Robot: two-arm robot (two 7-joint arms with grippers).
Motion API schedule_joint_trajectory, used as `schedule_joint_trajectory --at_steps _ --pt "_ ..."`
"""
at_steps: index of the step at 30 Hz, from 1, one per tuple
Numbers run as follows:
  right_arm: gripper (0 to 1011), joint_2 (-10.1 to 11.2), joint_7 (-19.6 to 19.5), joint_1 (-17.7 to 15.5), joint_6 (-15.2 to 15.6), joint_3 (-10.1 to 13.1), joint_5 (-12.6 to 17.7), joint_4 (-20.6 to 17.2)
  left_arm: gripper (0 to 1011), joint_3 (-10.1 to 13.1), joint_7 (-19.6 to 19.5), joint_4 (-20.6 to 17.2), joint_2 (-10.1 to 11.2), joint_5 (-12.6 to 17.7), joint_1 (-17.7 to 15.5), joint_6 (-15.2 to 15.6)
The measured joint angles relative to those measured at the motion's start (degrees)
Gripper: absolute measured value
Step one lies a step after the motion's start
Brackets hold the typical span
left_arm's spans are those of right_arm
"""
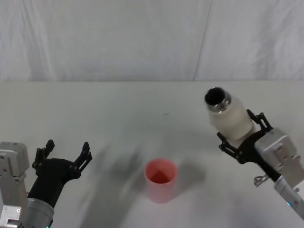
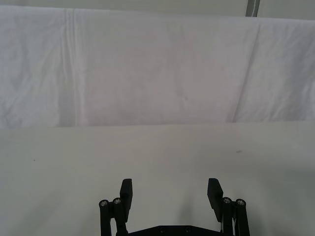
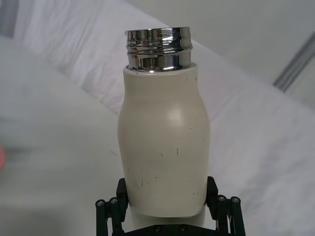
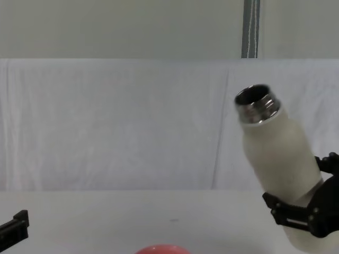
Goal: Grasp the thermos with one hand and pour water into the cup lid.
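The cream-white thermos [image 1: 230,118] is lifted off the table at the right, with my right gripper [image 1: 241,133] shut around its lower body. It leans with its open steel neck [image 4: 256,105] pointing up and to the left; no water leaves it. In the right wrist view the thermos [image 3: 165,147] stands between the black fingers [image 3: 121,192]. The pink cup lid [image 1: 160,179] stands upright on the table, left of and below the thermos; its rim [image 4: 161,248] peeks in at the chest view's lower edge. My left gripper [image 1: 68,147] hovers open at the near left, holding nothing [image 2: 171,195].
The white table top is bare [image 1: 118,118] and a white curtain [image 1: 142,38] hangs behind it. A small dark speck [image 1: 165,114] lies on the table beyond the cup lid. Open table lies between the two arms.
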Motion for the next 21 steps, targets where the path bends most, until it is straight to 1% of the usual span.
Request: schedule_joint_trajectory --at_steps 2,3,5,8,9,10,18,19,21 --pt "952 -0.5 0.6 -0.1 0.2 0.7 2.1 0.1 1001 0.0 0.0 0.0 0.0 0.0 0.0 0.0" --pt "952 -1.0 1.1 -0.2 0.4 1.4 3.9 0.2 1001 0.0 0.0 0.0 0.0 0.0 0.0 0.0" --pt "952 -1.4 1.4 -0.3 0.6 1.9 5.5 0.4 1001 0.0 0.0 0.0 0.0 0.0 0.0 0.0" --pt "952 -2.2 2.1 -0.4 1.1 2.9 8.9 0.6 1001 0.0 0.0 0.0 0.0 0.0 0.0 0.0" --pt "952 -2.2 2.1 -0.4 1.1 2.9 8.9 0.6 1001 0.0 0.0 0.0 0.0 0.0 0.0 0.0" --pt "952 -2.5 2.4 -0.5 1.3 3.3 10.2 0.7 1001 0.0 0.0 0.0 0.0 0.0 0.0 0.0" --pt "952 -3.8 3.6 -0.6 2.5 5.0 16.9 1.2 1001 0.0 0.0 0.0 0.0 0.0 0.0 0.0" --pt "952 -3.8 3.6 -0.6 2.5 5.0 16.9 1.2 1001 0.0 0.0 0.0 0.0 0.0 0.0 0.0" --pt "952 -3.9 3.6 -0.7 2.7 5.2 18.0 1.3 1001 0.0 0.0 0.0 0.0 0.0 0.0 0.0"
